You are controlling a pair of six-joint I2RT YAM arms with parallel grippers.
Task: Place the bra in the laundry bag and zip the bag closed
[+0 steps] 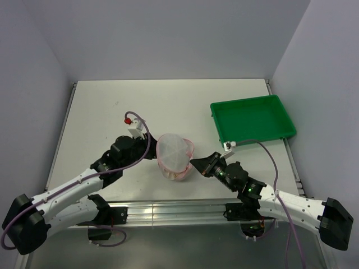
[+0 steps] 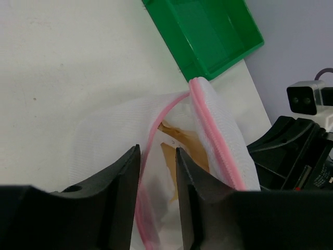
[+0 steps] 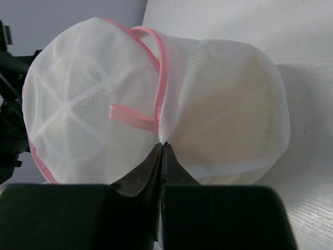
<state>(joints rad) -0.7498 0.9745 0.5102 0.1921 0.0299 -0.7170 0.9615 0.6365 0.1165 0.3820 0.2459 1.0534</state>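
Note:
The laundry bag (image 1: 174, 154), a white mesh dome with a pink zipper band, stands upright between my two grippers at the table's near middle. The tan bra (image 2: 182, 143) lies inside it, seen through the open rim, and shows faintly through the mesh in the right wrist view (image 3: 234, 104). My left gripper (image 2: 157, 156) is at the bag's left side (image 1: 152, 151). Its jaws stand a narrow gap apart, with the pink zipper band (image 2: 148, 156) and mesh between them. My right gripper (image 3: 162, 146) is shut on a pinch of the bag's mesh (image 3: 166, 133) at its right side (image 1: 194, 163).
A green plastic tray (image 1: 252, 117) sits at the right, just beyond my right arm; its corner shows in the left wrist view (image 2: 208, 36). A small red fitting (image 1: 117, 103) is on my left wrist. My right arm's black wrist (image 2: 291, 151) is close to the bag's right side.

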